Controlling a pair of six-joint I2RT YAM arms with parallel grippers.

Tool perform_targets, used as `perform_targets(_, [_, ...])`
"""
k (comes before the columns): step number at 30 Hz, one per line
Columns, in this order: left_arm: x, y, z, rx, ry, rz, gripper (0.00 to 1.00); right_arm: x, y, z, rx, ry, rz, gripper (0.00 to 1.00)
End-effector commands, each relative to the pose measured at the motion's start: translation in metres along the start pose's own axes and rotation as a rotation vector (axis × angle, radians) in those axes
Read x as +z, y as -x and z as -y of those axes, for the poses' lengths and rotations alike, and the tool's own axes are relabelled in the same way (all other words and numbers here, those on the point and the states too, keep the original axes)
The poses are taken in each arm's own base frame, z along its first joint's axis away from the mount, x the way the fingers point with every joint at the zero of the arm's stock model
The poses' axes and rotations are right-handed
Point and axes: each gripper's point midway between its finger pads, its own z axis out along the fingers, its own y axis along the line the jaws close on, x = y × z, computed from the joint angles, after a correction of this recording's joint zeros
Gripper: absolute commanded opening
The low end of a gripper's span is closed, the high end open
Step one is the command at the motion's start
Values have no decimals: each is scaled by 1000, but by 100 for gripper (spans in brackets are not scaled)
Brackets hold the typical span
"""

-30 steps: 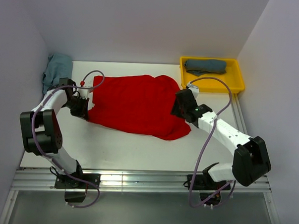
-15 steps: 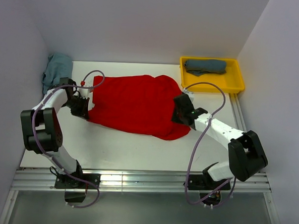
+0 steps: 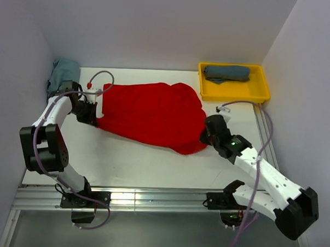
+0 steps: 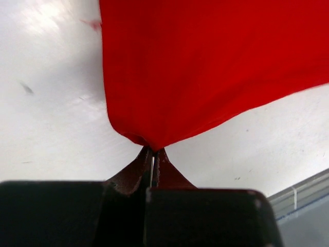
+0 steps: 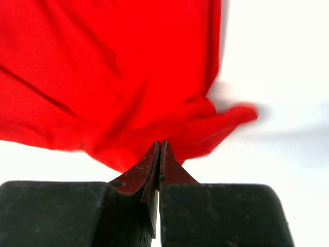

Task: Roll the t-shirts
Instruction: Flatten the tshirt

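Note:
The red t-shirt (image 3: 149, 112) lies spread across the middle of the white table, somewhat rumpled at its right end. My left gripper (image 3: 91, 116) is at the shirt's left edge. In the left wrist view its tips (image 4: 152, 150) are shut on a pinched point of the red cloth (image 4: 205, 67). My right gripper (image 3: 207, 133) is at the shirt's near right corner. In the right wrist view its tips (image 5: 159, 144) are pressed together, with folds of the red cloth (image 5: 103, 77) drawn in to them. A slate blue-grey t-shirt (image 3: 227, 72) lies rolled in the tray. A pale teal t-shirt (image 3: 63, 75) is bunched at the far left corner.
A yellow tray (image 3: 262, 97) stands at the far right corner, just beyond the right arm. Walls close the table in on the left, back and right. A metal rail (image 3: 150, 199) runs along the near edge between the arm bases.
The right gripper's jaws closed on the shirt's right corner while the right arm swung out toward the near right. The left gripper shifted slightly toward the far side, still holding the left edge.

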Motion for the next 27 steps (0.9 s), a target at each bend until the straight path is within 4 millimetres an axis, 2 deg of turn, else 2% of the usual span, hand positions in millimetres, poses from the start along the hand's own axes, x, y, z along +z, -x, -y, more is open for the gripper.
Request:
perform_targets(1, [-67,68,14,98,47,276,0,-57,86,-19,79,46,252,0])
perform_targets(2, [-78,77,19,112,41,319,0,-83,122,-30,110,68,343,0])
perform_targets(3, [-103,93,25,147,63,395,0,-97,138,-31,114,68,385,0])
perform_targets(4, [-117,104,29,168,73,449,0,-113,154,-35,100,85,428,0])
perform_targets(5, [-131,112,31,185,96,498,0,-141,182,-43,132,122,510,0])
perform_targets(7, [-178,134,43,232,150,651,0,-173,210,-47,148,159,601,0])
perform_targets(8, [-194,139,49,243,167,703,0,-197,227,-50,169,197,659,0])
perform_targets(9, [-221,142,59,243,195,781,0,-213,235,-49,175,217,703,0])
perform_targets(10, [-244,153,63,269,231,874,0,-230,246,-51,197,257,755,0])
perform_targets(11, [-256,152,67,269,248,916,0,-245,253,-53,209,294,790,0])
perform_targets(12, [-281,149,75,272,286,995,0,-269,260,-53,218,359,853,0])
perform_targets(14, [-310,151,84,285,326,1090,0,-288,263,-51,226,407,899,0])
perform_targets(15, [-331,146,89,277,360,1145,0,-305,263,-48,215,445,932,0])
perform_targets(17, [-353,142,96,278,393,1217,0,-325,266,-45,218,487,984,0])
perform_targets(18, [-371,138,102,276,419,1277,0,-341,266,-42,211,528,1021,0])
perform_targets(20, [-388,134,108,273,434,1331,0,-358,268,-39,214,555,1057,0])
perform_targets(21, [-403,131,115,270,438,1378,0,-366,270,-37,209,563,1075,0])
perform_targets(23, [-421,129,123,271,444,1423,0,-386,275,-38,203,598,1105,0])
perform_targets(25, [-424,134,121,255,444,1420,0,-384,280,-45,182,588,1086,0])
perform_targets(26, [-432,136,126,268,439,1427,0,-398,286,-46,188,605,1104,0])
perform_targets(27, [-417,146,116,248,426,1371,0,-388,291,-55,174,590,1077,0])
